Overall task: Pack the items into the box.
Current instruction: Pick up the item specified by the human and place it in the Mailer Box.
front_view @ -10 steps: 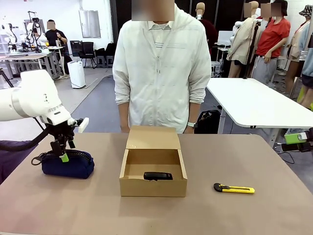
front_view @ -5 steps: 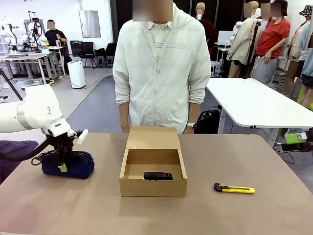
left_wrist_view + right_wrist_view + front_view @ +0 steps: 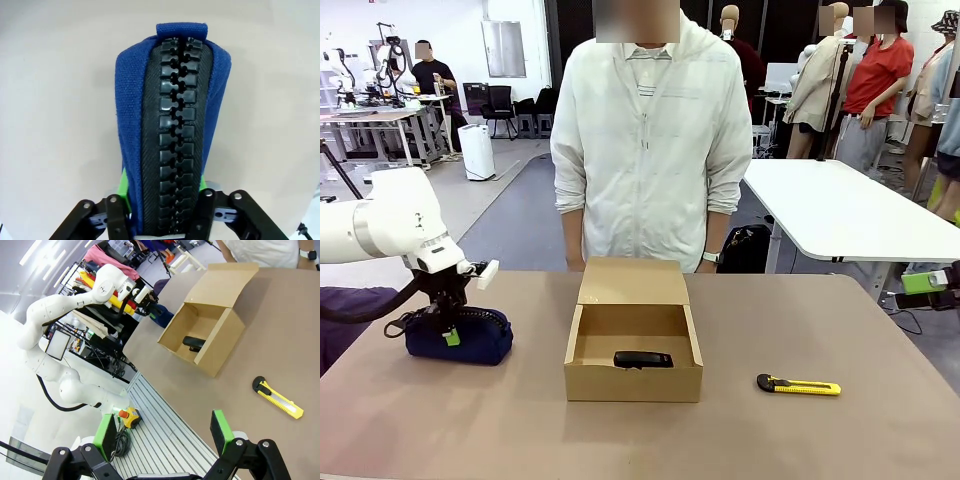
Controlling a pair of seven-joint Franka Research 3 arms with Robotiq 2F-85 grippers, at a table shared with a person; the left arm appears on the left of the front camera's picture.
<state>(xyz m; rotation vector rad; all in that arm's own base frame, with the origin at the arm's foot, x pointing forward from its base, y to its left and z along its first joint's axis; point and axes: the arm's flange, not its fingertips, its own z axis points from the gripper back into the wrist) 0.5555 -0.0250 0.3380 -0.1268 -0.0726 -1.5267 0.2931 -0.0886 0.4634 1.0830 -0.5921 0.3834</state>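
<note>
Front view: bar (image 3: 643, 359) was already lying in the open box (image 3: 633, 385). Pouch (image 3: 470, 340) was on the table (image 3: 800, 440), well left of the box, so it and the knife remained to be packed. Left gripper (image 3: 447, 328) was set down onto the pouch, lower than a second earlier.
Left wrist view: green pads (image 3: 125, 187) were pressed against both pouch sides; a grip was judged taken.
Right wrist view: right gripper (image 3: 162, 432) was held wide open, empty.

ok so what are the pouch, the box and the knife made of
The pouch looks like blue woven cloth, canvas-like and matt, going by its visible weave; its zipper teeth seem chunky black plastic. The box is plain brown cardboard, matt, creased at the flap. The knife has a yellow and black casing, probably plastic.
</note>
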